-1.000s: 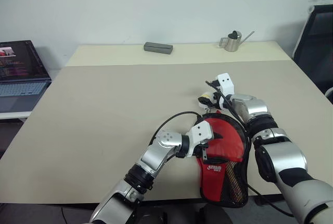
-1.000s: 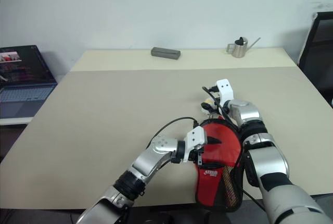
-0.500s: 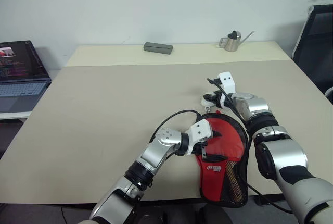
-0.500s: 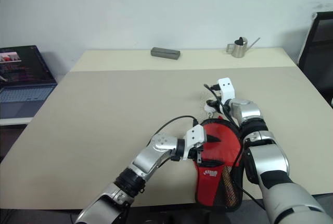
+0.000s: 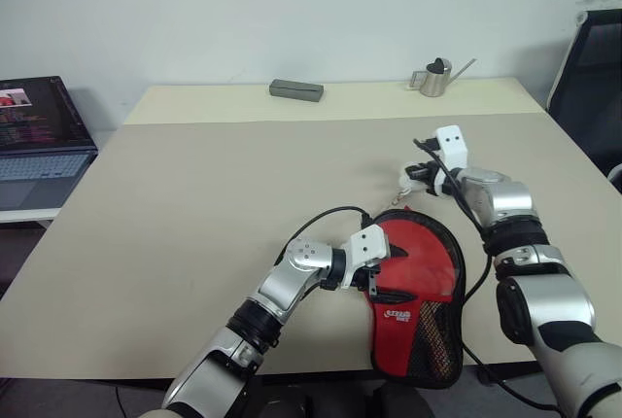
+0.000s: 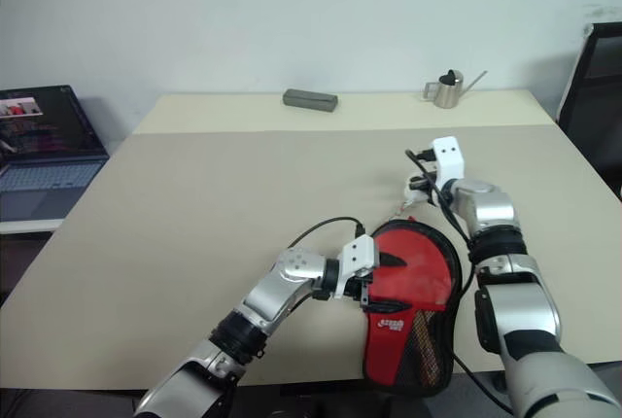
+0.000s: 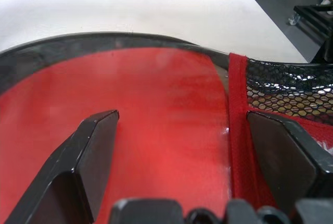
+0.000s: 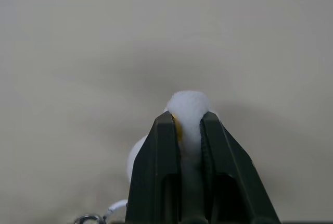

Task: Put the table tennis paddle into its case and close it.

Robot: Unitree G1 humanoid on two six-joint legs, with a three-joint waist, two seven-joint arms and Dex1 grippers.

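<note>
- Pinching plush charm (image 8: 188,110), right gripper (image 8: 189,125) clamped on it above table (image 5: 194,204).
- Left gripper (image 7: 179,140) spread apart, pressing on red case (image 5: 418,282) at table's near edge.

Office or meeting-room type space. Large plain beige tabletop (image 5: 214,194), made of two sections pushed together, set against a bare white wall (image 5: 292,10). Open laptop (image 5: 39,131) with a lit screen on a lower side surface at the left. Black mesh-back office chair (image 5: 591,78) at the right edge; the left wrist view catches a wheeled rack (image 7: 312,13) on a grey floor. Small items at the far edge: dark grey rectangular case (image 5: 295,90) and a little metal watering can (image 5: 434,78). No kitchen or workshop fittings, just desk furniture.
</note>
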